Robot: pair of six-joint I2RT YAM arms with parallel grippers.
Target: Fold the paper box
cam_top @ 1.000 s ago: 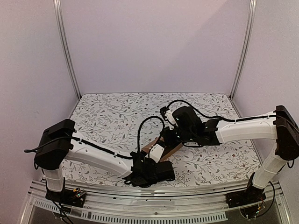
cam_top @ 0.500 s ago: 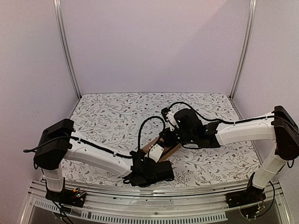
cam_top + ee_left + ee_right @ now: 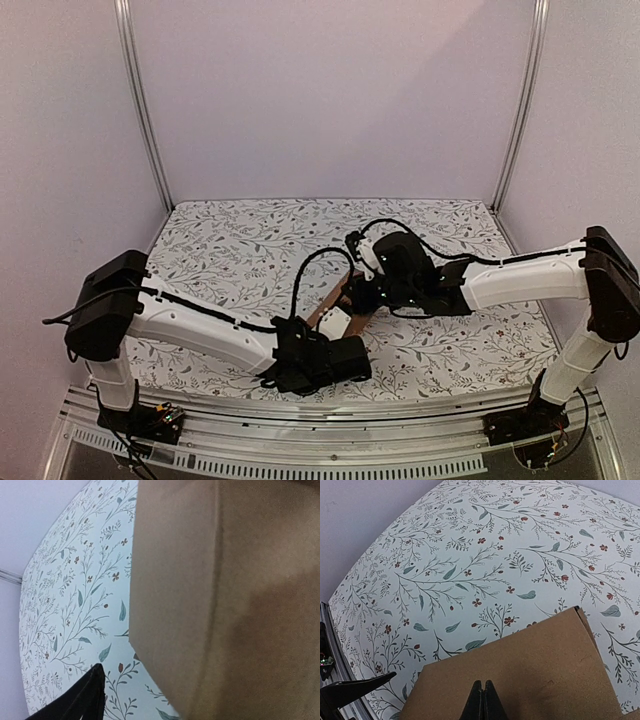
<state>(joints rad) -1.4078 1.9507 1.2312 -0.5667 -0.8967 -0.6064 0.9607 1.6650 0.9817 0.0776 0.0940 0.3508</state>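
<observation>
The paper box [image 3: 327, 304] is plain brown cardboard lying on the floral table between the two arms, mostly covered by them in the top view. My left gripper [image 3: 338, 326] is at its near side. In the left wrist view the box [image 3: 215, 605] fills the right half. One black finger [image 3: 82, 697] stands apart from the cardboard edge; the other finger is hidden. My right gripper [image 3: 482, 700] is shut, with nothing between its tips, which rest on the top panel of the box [image 3: 530, 660]. From above the right gripper [image 3: 362, 297] sits over the box's far side.
The floral tablecloth [image 3: 240, 250] covers the table. Aluminium posts [image 3: 140, 100] stand at the back corners against pale walls. A metal rail [image 3: 330, 415] runs along the near edge. Black cables [image 3: 310, 270] loop above the box.
The left gripper's jaws have widened and its arm has barely moved. The right gripper has stayed in place over the box, still shut.
</observation>
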